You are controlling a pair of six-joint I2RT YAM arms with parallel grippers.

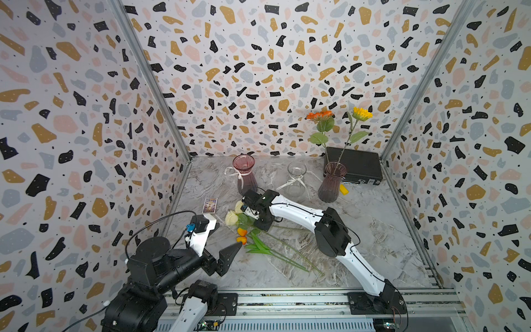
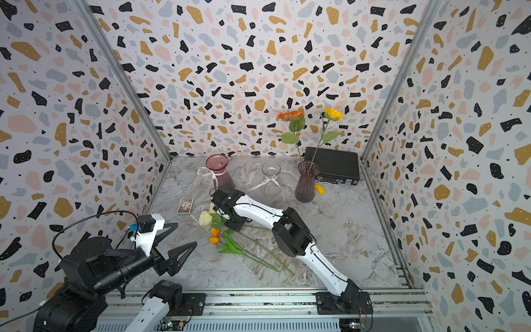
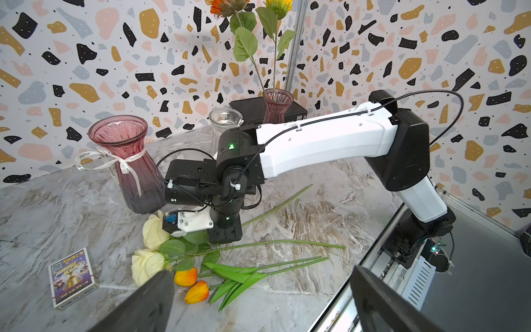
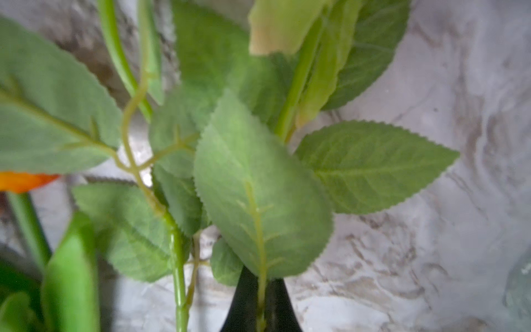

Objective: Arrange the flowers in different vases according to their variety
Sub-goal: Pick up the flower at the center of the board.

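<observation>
Right, the right jaws are pinched shut down in the rose foliage, and I don't trust this hold.

From the right wrist view they look closed on a rose stem, with a leaf in front of it, but on a lift I'd expect the stem to slip or the bloom to dangle and swing. Both roses (image 1: 231, 218) lie on the surface with leaves overlapping each other and lying right against the tulips (image 1: 242, 231), so one pull could drag the lot. The wrist sits right against the pink vase (image 1: 244, 175), maybe touching, and a careless rise could tip it. The clear vase (image 1: 296, 179) stands empty. The purple vase (image 1: 332, 182) holds both daisy blooms (image 1: 362, 114). The left jaws are spread wide with nothing in them, near the front edge.
</observation>
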